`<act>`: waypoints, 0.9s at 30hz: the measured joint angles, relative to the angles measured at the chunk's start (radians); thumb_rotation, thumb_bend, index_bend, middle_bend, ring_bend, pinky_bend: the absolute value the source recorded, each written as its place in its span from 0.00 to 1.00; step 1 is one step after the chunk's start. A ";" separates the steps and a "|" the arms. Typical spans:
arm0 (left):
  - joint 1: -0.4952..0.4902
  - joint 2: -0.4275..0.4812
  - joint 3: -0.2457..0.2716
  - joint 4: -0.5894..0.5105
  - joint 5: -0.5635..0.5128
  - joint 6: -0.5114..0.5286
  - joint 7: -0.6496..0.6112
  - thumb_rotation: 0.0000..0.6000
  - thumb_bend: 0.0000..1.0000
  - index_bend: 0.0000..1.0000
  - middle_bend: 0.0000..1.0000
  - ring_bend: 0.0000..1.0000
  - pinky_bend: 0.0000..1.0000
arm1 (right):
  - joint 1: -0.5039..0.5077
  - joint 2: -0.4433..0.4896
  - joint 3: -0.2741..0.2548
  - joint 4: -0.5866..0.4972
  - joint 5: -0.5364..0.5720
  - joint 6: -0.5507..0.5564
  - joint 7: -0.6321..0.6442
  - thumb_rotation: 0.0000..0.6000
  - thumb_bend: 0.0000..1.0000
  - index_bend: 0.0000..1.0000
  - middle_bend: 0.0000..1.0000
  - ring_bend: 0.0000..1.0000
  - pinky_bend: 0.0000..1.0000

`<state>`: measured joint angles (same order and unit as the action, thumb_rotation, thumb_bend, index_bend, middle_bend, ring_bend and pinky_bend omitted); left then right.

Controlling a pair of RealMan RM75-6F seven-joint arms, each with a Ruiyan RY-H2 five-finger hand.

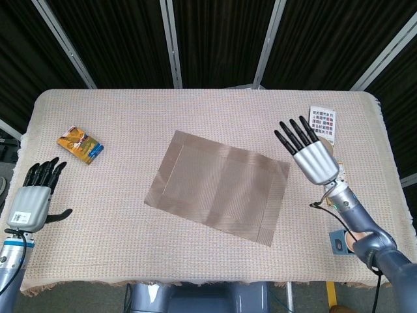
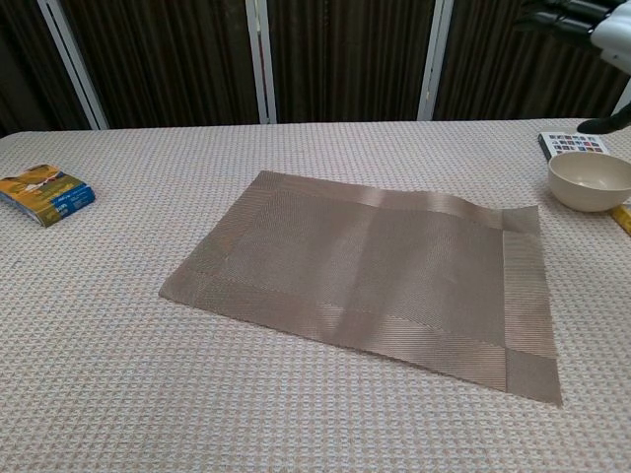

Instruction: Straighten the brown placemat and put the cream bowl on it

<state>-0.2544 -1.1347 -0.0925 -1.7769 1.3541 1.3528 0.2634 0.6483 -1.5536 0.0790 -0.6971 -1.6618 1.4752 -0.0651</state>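
The brown placemat (image 1: 218,188) lies flat mid-table, slightly askew, with a low ripple near its far right corner (image 2: 375,261). The cream bowl (image 2: 590,180) stands on the tablecloth just right of the mat, apart from it. In the head view my right hand (image 1: 309,153) covers most of the bowl. That hand hovers above the table with its fingers spread and holds nothing; the chest view shows only its edge (image 2: 592,15) at the top right. My left hand (image 1: 32,199) is open and empty at the table's left edge.
A blue-and-yellow packet (image 1: 80,144) lies at the far left (image 2: 46,194). A card of coloured squares (image 1: 322,122) sits behind the bowl (image 2: 577,144). A yellow box (image 1: 339,179) lies beside the bowl. A small blue holder (image 1: 340,242) stands near the front right edge.
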 measured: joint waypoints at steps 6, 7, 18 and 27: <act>-0.035 -0.028 0.017 0.055 0.084 -0.035 -0.029 1.00 0.00 0.00 0.00 0.00 0.00 | -0.118 0.182 0.021 -0.423 0.108 0.005 -0.023 1.00 0.00 0.00 0.00 0.00 0.00; -0.048 -0.037 0.019 0.072 0.101 -0.050 -0.038 1.00 0.00 0.00 0.00 0.00 0.00 | -0.138 0.212 0.022 -0.493 0.126 0.007 -0.026 1.00 0.00 0.00 0.00 0.00 0.00; -0.196 -0.200 0.025 0.300 0.190 -0.213 -0.084 1.00 0.10 0.16 0.00 0.00 0.00 | -0.428 0.486 -0.031 -1.118 0.285 0.067 -0.070 1.00 0.00 0.00 0.00 0.00 0.00; -0.288 -0.394 0.037 0.552 0.232 -0.297 -0.180 1.00 0.22 0.27 0.00 0.00 0.00 | -0.488 0.448 -0.068 -1.150 0.273 0.099 -0.133 1.00 0.00 0.00 0.00 0.00 0.00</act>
<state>-0.5423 -1.5287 -0.0551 -1.2248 1.5860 1.0562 0.0837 0.1602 -1.1054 0.0110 -1.8467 -1.3885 1.5746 -0.1986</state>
